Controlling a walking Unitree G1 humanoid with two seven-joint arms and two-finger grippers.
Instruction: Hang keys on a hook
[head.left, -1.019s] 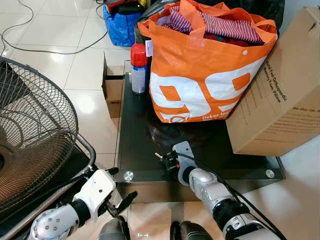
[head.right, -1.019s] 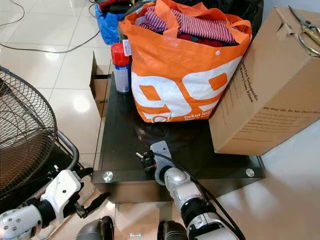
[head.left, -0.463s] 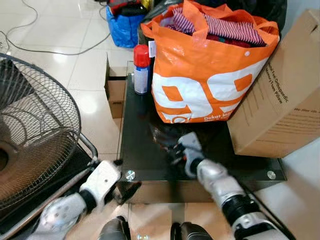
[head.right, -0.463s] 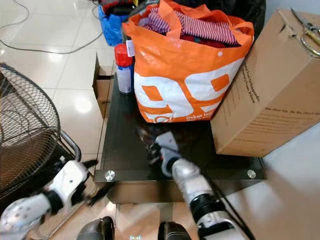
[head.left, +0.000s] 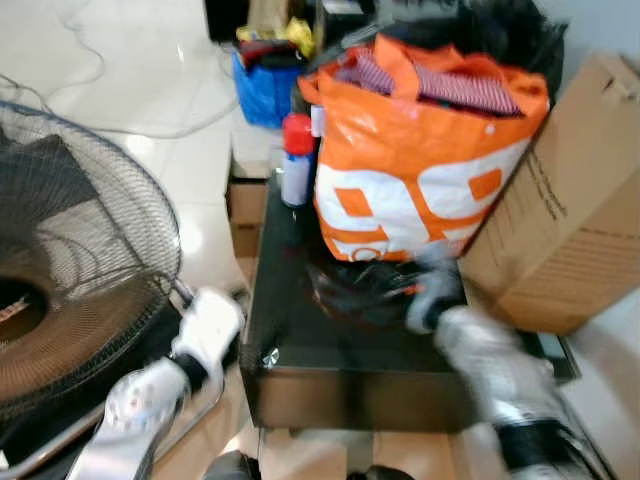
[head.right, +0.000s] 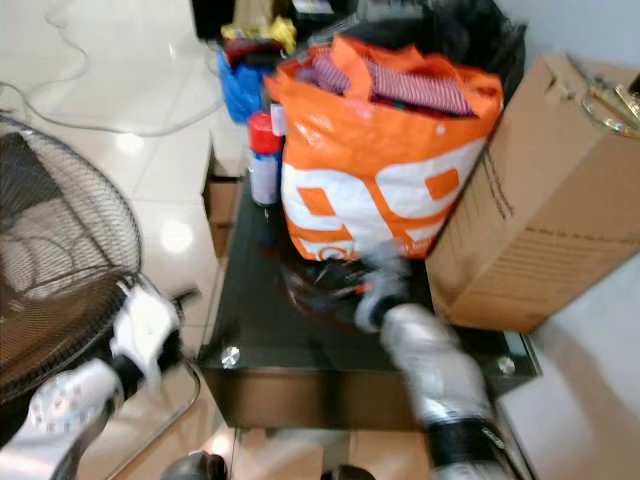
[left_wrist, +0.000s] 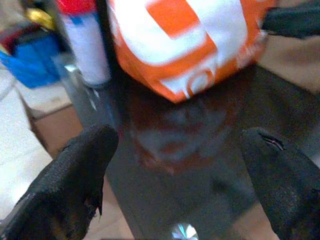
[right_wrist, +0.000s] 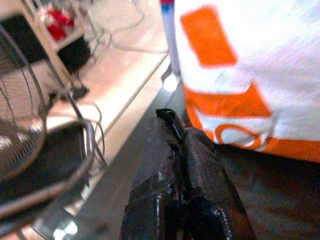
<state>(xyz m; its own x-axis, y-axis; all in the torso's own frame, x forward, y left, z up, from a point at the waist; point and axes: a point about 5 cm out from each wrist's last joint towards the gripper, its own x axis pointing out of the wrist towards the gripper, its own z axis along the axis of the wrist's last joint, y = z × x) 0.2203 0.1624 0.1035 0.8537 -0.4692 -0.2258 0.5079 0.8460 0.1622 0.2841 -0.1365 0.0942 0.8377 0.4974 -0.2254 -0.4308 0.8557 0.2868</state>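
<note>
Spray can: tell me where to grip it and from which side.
Grip the spray can around its white body, just below the red cap. It stands upright at the far left corner of the table, with the bag close on its right. So come in from the left, probably with the open left pincer.

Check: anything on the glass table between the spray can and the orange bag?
Nothing; left wrist view shows spray can and orange bag side by side on table, narrow gap.
</note>
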